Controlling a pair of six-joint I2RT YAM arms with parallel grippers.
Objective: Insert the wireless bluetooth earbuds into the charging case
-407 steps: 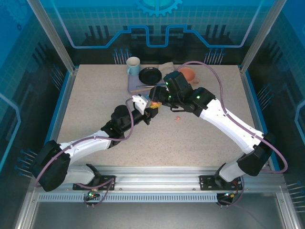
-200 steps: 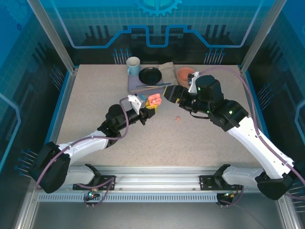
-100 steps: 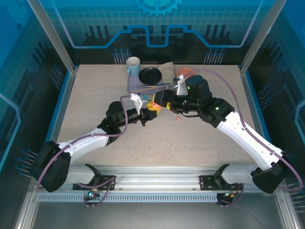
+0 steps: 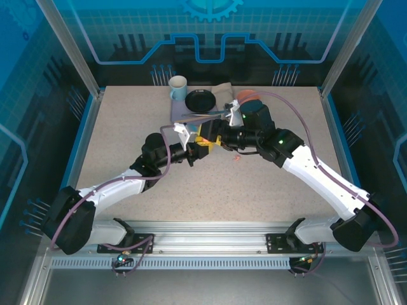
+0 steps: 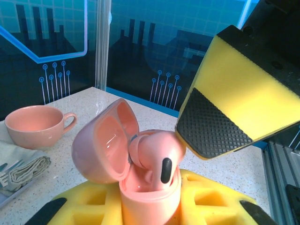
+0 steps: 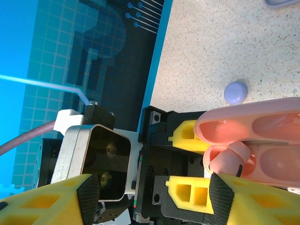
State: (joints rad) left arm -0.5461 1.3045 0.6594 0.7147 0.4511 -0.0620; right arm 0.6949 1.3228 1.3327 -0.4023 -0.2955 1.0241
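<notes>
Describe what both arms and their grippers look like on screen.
The left arm and right arm have white links, black joints and a purple cable alongside. Green lights dot the right arm. The left gripper and right gripper are yellow, with black diamond-textured pads.
</notes>
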